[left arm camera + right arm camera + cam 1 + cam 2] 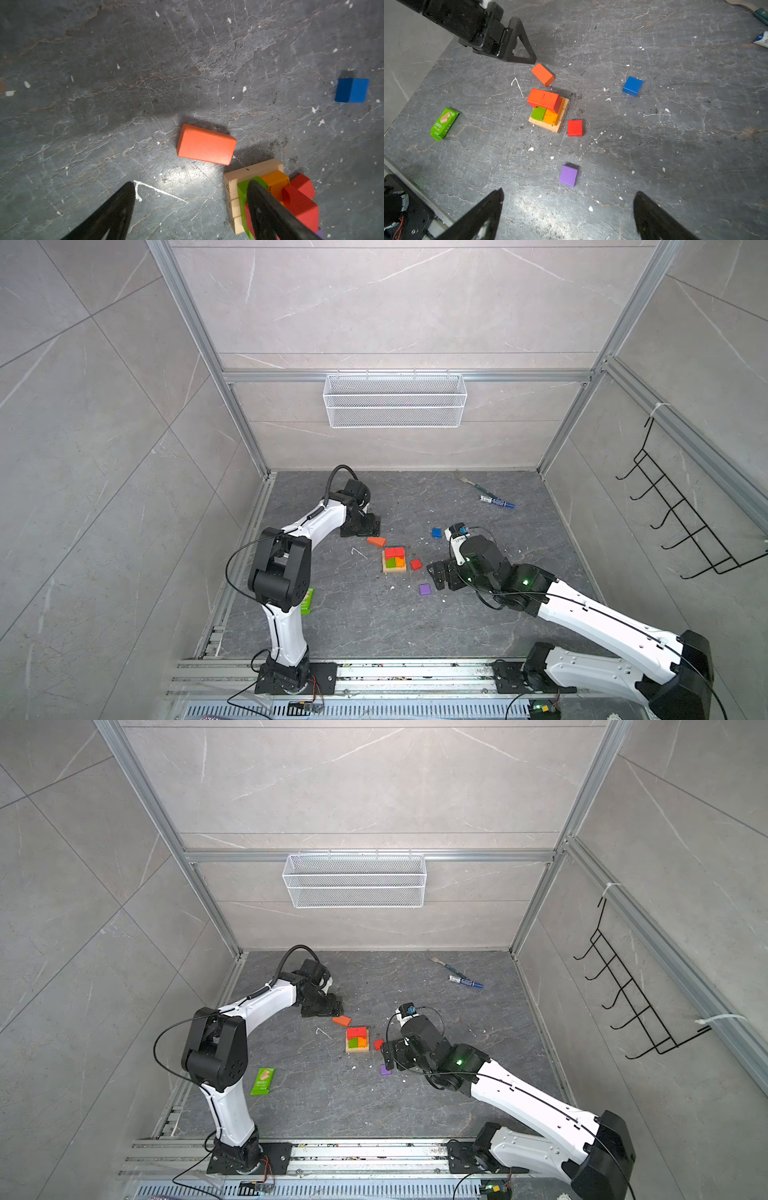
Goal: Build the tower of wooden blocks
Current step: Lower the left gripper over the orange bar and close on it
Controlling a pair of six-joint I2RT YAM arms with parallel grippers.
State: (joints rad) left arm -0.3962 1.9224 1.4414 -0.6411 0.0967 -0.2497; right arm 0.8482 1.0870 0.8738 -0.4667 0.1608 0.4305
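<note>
The tower [394, 560] [357, 1040] [548, 110] has a tan base, a green and an orange block on it, and a red arch across the top. A loose orange bar [376, 541] [206, 144] [543, 74] lies just beyond it. My left gripper [370, 527] [191, 185] hangs open and empty just short of that bar, with the tower [232, 182] beside one finger. A blue cube [436, 532] [632, 85], a red cube [416, 564] [575, 128] and a purple cube [424, 589] [568, 175] lie apart on the floor. My right gripper [435, 576] [569, 193] stands open near the purple cube.
A green snack wrapper [263, 1081] [444, 123] lies at the front left. A blue marker [496, 502] and a fork [467, 481] lie at the back right. A wire basket [395, 400] hangs on the back wall and a black hook rack [681, 522] on the right wall.
</note>
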